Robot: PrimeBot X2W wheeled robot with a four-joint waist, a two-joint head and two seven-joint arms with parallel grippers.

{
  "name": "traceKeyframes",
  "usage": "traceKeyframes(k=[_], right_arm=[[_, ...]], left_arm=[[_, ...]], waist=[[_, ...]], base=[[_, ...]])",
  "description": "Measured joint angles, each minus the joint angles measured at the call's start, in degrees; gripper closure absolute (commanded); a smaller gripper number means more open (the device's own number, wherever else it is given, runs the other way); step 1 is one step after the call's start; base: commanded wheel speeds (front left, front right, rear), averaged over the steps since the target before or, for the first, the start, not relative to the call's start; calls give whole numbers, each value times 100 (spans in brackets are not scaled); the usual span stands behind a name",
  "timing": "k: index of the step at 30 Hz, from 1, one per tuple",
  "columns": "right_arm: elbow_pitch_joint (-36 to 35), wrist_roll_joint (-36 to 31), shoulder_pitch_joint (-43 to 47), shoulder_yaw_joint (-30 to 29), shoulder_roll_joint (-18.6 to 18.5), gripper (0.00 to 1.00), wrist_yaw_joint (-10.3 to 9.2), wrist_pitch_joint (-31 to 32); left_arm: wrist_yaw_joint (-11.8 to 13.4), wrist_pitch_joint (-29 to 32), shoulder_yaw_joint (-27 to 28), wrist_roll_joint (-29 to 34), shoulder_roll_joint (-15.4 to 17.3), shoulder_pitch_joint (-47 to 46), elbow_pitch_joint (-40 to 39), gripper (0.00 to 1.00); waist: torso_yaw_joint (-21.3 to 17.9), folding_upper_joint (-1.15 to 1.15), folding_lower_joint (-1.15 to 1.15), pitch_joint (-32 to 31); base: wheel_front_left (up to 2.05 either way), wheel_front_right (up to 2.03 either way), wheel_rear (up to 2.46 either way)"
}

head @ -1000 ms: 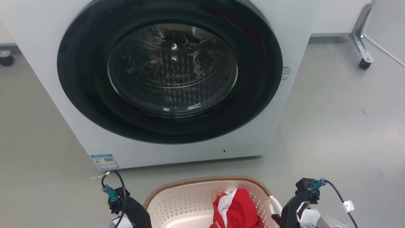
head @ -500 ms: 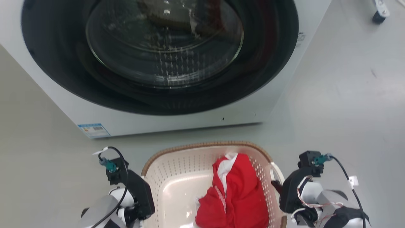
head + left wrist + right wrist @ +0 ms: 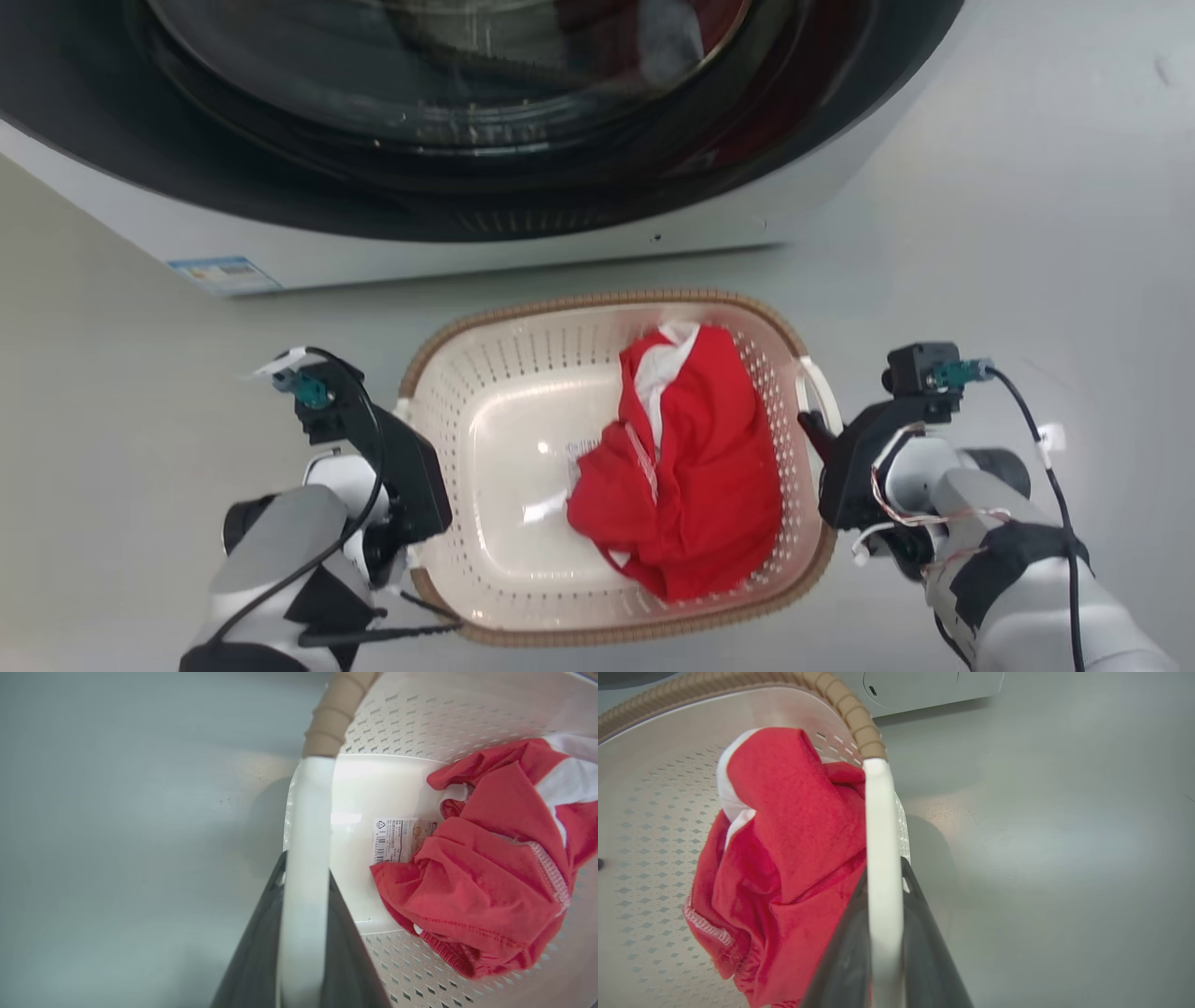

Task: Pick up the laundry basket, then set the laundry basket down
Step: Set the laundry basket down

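Observation:
The laundry basket point(image 3: 523, 373), cream perforated plastic with a brown woven-look rim point(image 3: 597, 301), sits low in the head view in front of the washing machine. A red and white garment point(image 3: 691, 457) lies in its right half. My left gripper point(image 3: 411, 471) is shut on the basket's left white handle point(image 3: 308, 812), which runs between the dark fingers point(image 3: 261, 952). My right gripper point(image 3: 822, 439) is shut on the right white handle point(image 3: 878, 812), clamped between its fingers point(image 3: 924, 952). Whether the basket's bottom touches the floor, I cannot tell.
A white washing machine point(image 3: 467, 247) with a closed dark round door point(image 3: 448, 103) stands just beyond the basket. Grey floor point(image 3: 1027, 233) lies open to the left and right. A paper label point(image 3: 397, 840) lies on the basket's bottom beside the garment point(image 3: 490, 868).
The head camera has tilted down, so the washing machine slid up the picture and the whole basket came into view. Both grippers stay at the basket's handles.

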Motion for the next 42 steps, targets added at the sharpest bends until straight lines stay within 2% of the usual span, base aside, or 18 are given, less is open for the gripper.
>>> traceKeyframes(k=[23, 42], right_arm=[[75, -355, -1168, 87, -5, 100, -51, -956], [380, -467, -1461, 188, 32, 100, -44, -1293]], left_arm=[[197, -1003, 1, 189, 136, -1056, -175, 100], [213, -1429, -48, 346, 64, -1271, 38, 100]], waist=[[-29, 0, -1, 1959], [-11, -1, -2, 2477]], base=[[0, 0, 0], [0, 0, 0]])
